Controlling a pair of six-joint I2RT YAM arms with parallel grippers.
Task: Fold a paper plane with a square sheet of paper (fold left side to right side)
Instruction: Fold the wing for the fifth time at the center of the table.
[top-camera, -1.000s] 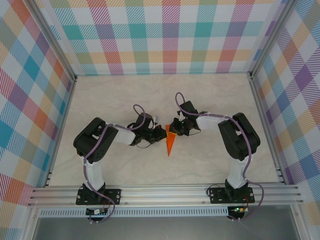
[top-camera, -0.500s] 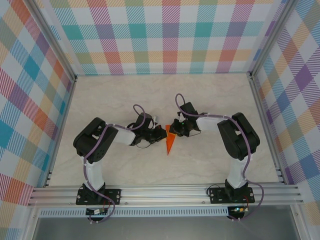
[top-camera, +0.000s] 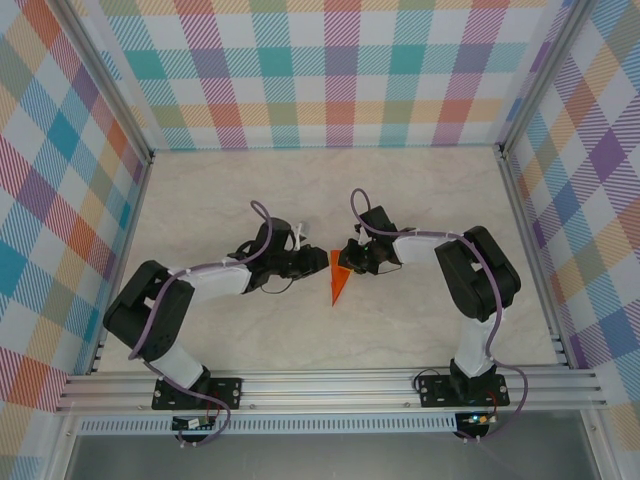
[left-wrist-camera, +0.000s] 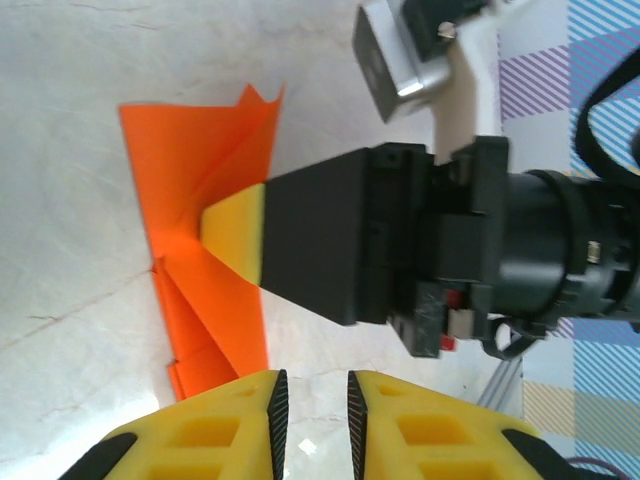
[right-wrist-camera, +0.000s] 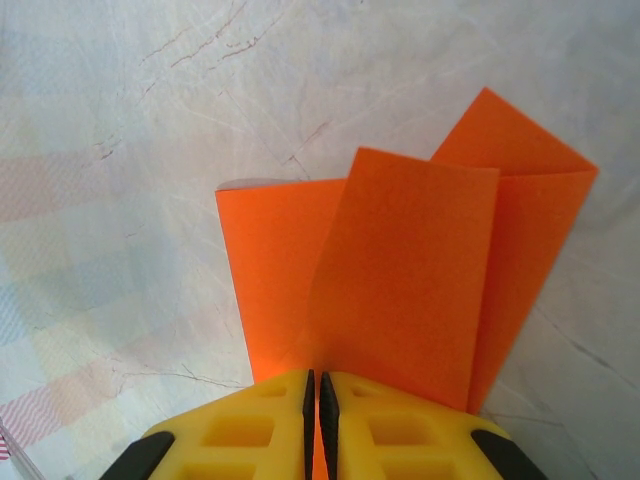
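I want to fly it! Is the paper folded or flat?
Folded: the paper is a narrow pointed wedge, layered flaps pressed down under the right gripper.

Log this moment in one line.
paper plane: narrow folded dart | right gripper: slightly open, pressing it down | left gripper: slightly open, empty

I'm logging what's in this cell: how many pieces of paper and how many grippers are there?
Orange paper: 1
Grippers: 2, the left gripper and the right gripper
Total: 3
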